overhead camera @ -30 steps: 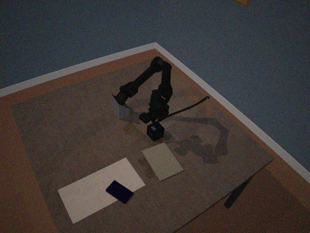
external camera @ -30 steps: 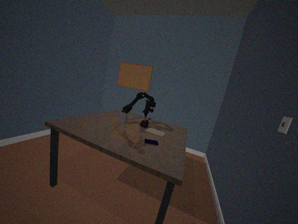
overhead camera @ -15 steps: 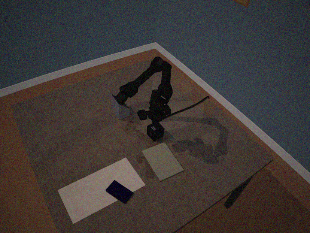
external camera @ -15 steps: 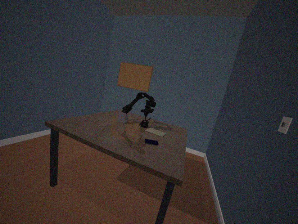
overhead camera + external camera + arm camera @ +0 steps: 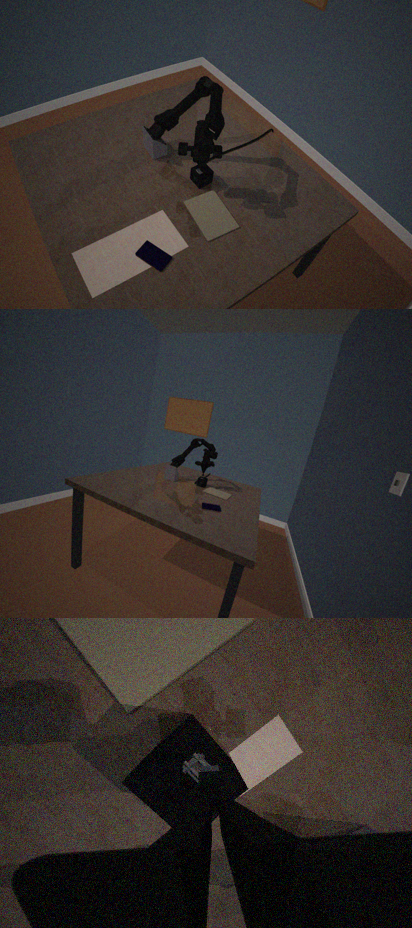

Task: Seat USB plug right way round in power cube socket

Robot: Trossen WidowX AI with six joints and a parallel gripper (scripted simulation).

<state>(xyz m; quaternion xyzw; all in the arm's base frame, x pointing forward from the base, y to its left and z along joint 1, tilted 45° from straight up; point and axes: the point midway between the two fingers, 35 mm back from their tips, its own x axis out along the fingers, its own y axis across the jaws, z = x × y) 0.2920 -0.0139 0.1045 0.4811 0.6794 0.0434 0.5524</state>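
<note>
The black power cube (image 5: 201, 178) (image 5: 201, 482) (image 5: 172, 768) stands on the table, its corner turned towards the wrist view. The metallic socket (image 5: 199, 171) (image 5: 200, 767) shows on its top, slightly blurred. My gripper (image 5: 201, 162) (image 5: 203, 474) (image 5: 213, 803) points down over the cube's top, its tips beside the socket in the wrist view. It is shut on the USB plug, which is dark against the black cube and hard to make out. How the plug is turned, and whether it touches the socket, I cannot tell. A black cable (image 5: 247, 144) runs from near the fingertips across the table.
A pale green pad (image 5: 211, 216) (image 5: 217, 493) (image 5: 150, 658) lies close to the cube. A white sheet (image 5: 116, 254) carries a dark blue box (image 5: 154, 255) farther off. A grey block (image 5: 154, 147) (image 5: 171, 473) is by the arm's base. A pale rectangle (image 5: 267, 752) shows beside the cube.
</note>
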